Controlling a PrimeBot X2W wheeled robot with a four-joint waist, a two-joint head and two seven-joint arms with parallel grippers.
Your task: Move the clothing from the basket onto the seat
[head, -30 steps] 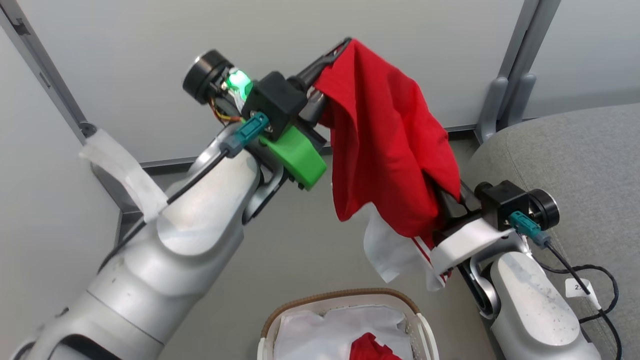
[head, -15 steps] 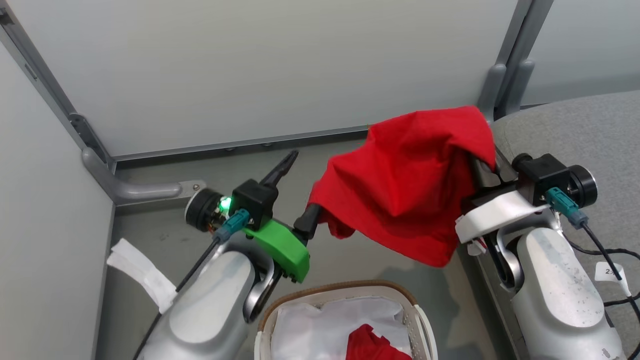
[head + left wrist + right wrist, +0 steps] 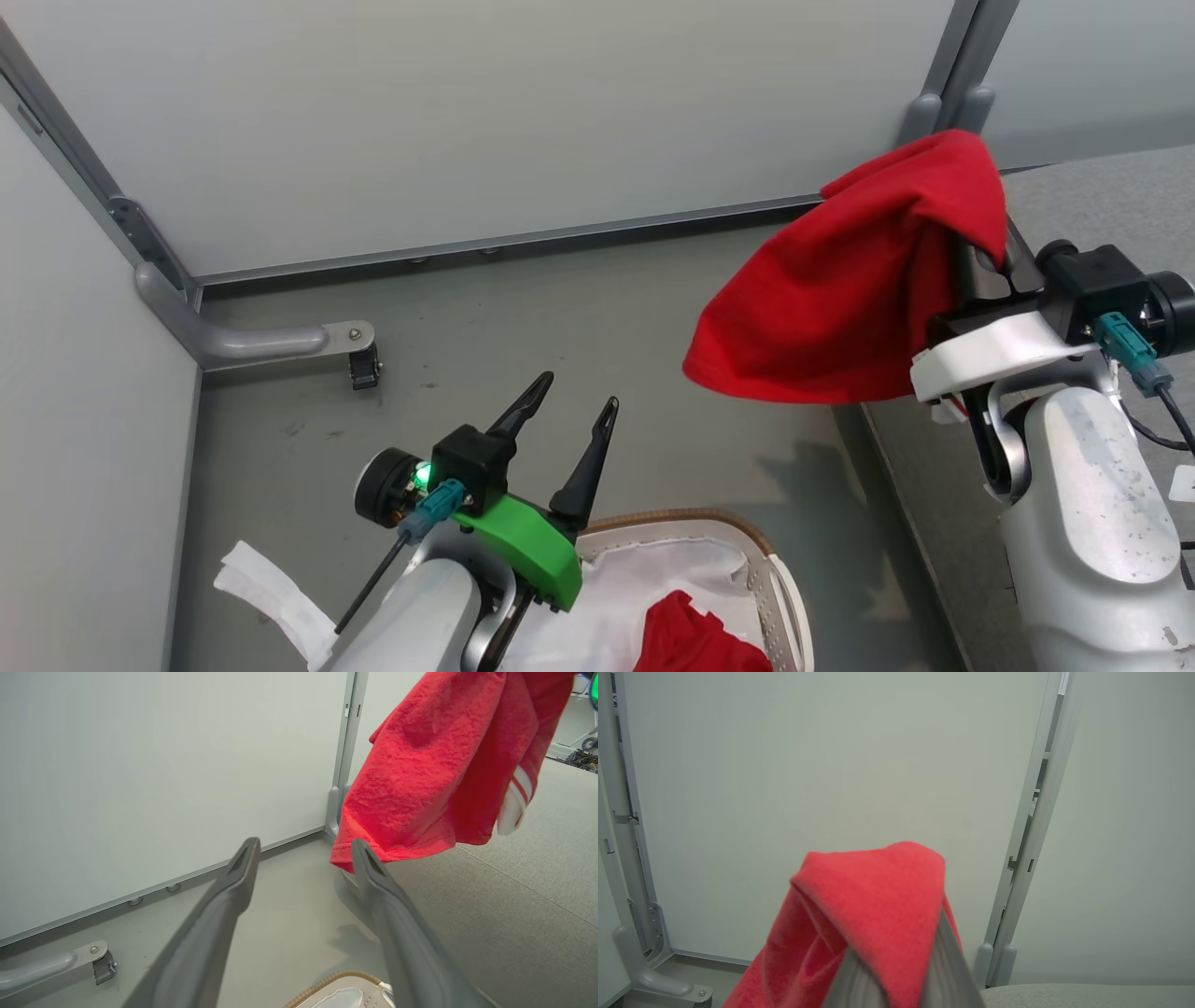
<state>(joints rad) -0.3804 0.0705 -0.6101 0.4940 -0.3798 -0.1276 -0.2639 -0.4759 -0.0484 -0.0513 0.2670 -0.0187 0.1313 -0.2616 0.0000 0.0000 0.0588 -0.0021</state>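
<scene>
Far left: lets go of the cloth. The left claw (image 3: 579,392), a second ago pinching one end of the bright red soft garment with white striped trim (image 3: 840,299), now down low and clear of it. Two long dark fingers spread wide, holding nothing, touching nothing, poised near the far rim of the oval white perforated plastic basket with the brown woven edge (image 3: 681,516).

Inside the basket, on the white cloth lining (image 3: 635,579): another crumpled red garment (image 3: 695,639), not yet lifted.

Further right: the released garment, no longer strung between two arms, hanging in the air as one loose drape, well above the floor and swung over beside the large light grey upholstered seat (image 3: 1092,196).

Far right: the right claw (image 3: 980,271), fingers pressed together on the fabric, cloth draped over them.

Probably the hand-over done: one arm to carry and drop onto the seat, the other free for the piece in the basket.
</scene>
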